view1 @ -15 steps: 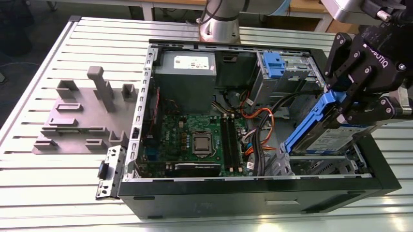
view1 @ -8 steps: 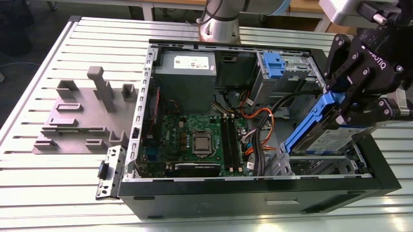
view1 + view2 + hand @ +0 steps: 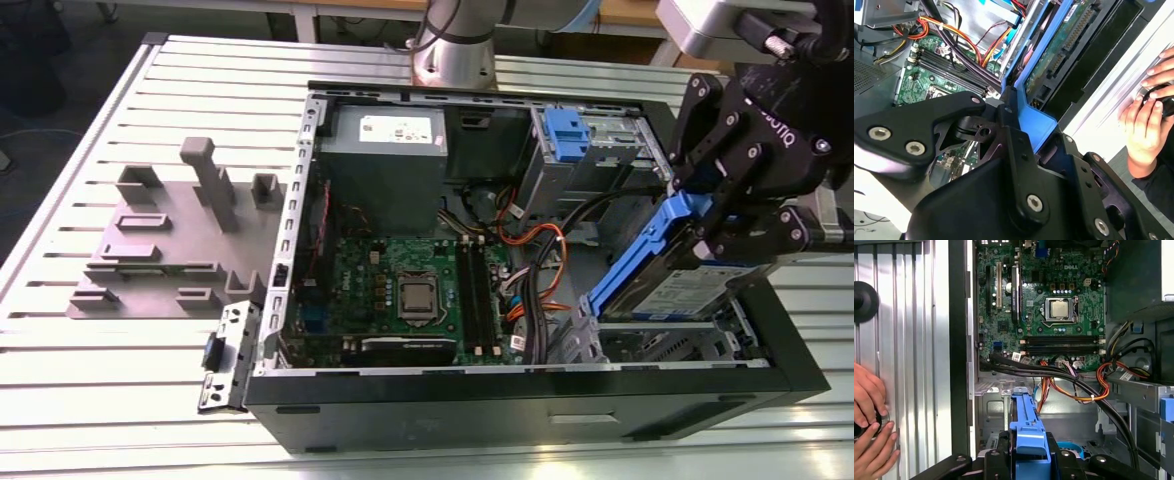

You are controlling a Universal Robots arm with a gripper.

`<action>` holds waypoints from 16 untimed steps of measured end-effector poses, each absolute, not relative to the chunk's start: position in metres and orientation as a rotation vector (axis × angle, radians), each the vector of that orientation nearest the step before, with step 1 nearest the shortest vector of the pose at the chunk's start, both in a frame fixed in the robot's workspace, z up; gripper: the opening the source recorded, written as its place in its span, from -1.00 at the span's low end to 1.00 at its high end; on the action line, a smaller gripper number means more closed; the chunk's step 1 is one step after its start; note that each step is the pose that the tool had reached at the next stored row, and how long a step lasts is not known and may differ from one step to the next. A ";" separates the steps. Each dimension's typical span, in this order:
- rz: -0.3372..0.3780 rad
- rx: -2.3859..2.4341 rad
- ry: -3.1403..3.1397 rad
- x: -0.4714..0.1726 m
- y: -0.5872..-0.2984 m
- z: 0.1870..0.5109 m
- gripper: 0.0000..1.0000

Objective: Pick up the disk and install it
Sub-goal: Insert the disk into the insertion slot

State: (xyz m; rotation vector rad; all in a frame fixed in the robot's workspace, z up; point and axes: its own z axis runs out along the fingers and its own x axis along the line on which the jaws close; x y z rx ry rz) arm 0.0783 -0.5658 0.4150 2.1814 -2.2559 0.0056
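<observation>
While the gripper (image 3: 725, 222) is clamping the disk (image 3: 683, 290) between its black fingers, the disk is hanging tilted, label side facing the exterior camera, over the corner of the open computer case (image 3: 534, 405) at the exterior view's right. Its lower end is dipping toward the drive bay there. It is sitting well apart from the motherboard (image 3: 400, 290), with orange and black cables (image 3: 527, 270) lying between them. In the first wrist view, the disk's blue side rail (image 3: 1026, 422) is pointing into the case. In the second wrist view, a person's hand (image 3: 1143, 117) is resting on the slatted table (image 3: 134, 385) just outside the case wall. A grey fixture block (image 3: 160, 250) is sitting on the table at the exterior view's left.
</observation>
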 end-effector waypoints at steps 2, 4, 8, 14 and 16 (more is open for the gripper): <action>0.005 2.181 -2.256 0.078 -0.566 0.415 -0.26; 0.006 2.181 -2.256 0.078 -0.566 0.415 -0.25; 0.006 2.182 -2.256 0.078 -0.566 0.413 -0.12; 0.007 2.182 -2.257 0.078 -0.566 0.403 -0.12; 0.007 2.182 -2.257 0.078 -0.566 0.399 -0.14</action>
